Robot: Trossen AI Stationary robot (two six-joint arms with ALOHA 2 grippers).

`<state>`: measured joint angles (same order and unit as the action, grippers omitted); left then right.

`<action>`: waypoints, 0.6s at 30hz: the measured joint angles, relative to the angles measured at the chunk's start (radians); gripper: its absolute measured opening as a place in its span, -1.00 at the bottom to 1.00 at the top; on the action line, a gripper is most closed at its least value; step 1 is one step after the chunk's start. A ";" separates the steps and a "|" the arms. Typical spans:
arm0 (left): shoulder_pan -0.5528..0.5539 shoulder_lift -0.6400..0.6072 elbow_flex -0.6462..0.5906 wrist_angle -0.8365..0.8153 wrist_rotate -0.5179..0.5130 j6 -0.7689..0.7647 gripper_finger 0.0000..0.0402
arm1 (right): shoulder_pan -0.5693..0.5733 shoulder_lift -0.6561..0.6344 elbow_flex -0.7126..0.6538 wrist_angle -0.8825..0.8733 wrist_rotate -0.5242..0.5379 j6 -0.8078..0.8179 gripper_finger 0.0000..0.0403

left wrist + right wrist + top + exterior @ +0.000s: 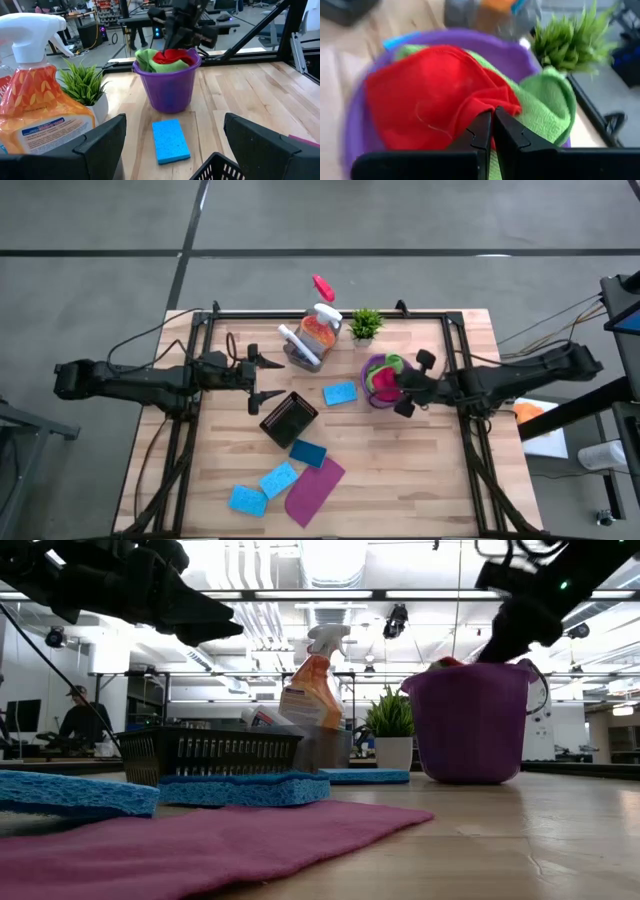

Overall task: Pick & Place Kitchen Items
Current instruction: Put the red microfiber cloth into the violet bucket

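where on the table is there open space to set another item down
Bare wood lies right of the magenta cloth, below the purple bucket, out to the table edge. Crowded: the back middle, around the orange spray bottle and potted plant, and the front left, with the black basket and blue sponges.

Grey concrete floor (90, 220) with dark seams around the wooden tabletop (420, 470) — ceiling strip lights (430, 594) overhead; seated person (78, 720), far left, at a desk.
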<state>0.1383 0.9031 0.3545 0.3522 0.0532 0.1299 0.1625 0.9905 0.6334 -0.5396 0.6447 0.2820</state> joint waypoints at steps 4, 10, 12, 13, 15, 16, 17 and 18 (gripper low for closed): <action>0.000 0.000 0.000 0.000 0.000 0.000 0.67 | -0.023 0.029 0.000 -0.002 0.010 0.021 -0.91; 0.000 0.000 0.000 -0.008 0.000 0.000 0.67 | -0.023 0.011 0.033 -0.003 0.018 0.034 -0.91; 0.000 0.000 -0.001 -0.009 0.000 0.000 0.67 | -0.023 -0.001 0.054 -0.020 0.017 0.040 -0.91; 0.000 0.000 0.000 -0.009 0.000 0.000 0.67 | -0.023 -0.007 0.067 -0.031 0.017 0.041 -0.91; 0.000 0.000 -0.001 -0.014 0.000 0.000 0.67 | -0.023 -0.017 0.092 -0.056 0.017 0.045 -0.91; 0.000 0.000 -0.001 -0.015 0.000 0.000 0.67 | -0.023 -0.021 0.104 -0.076 0.017 0.051 -0.91; 0.000 0.000 -0.001 -0.016 0.000 0.000 0.67 | -0.023 -0.023 0.116 -0.093 0.017 0.056 -0.90; 0.000 0.000 -0.001 -0.016 0.000 0.000 0.67 | -0.023 -0.025 0.127 -0.112 0.017 0.063 -0.87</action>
<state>0.1383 0.9031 0.3538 0.3367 0.0532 0.1296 0.1392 0.9658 0.7608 -0.6512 0.6614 0.3454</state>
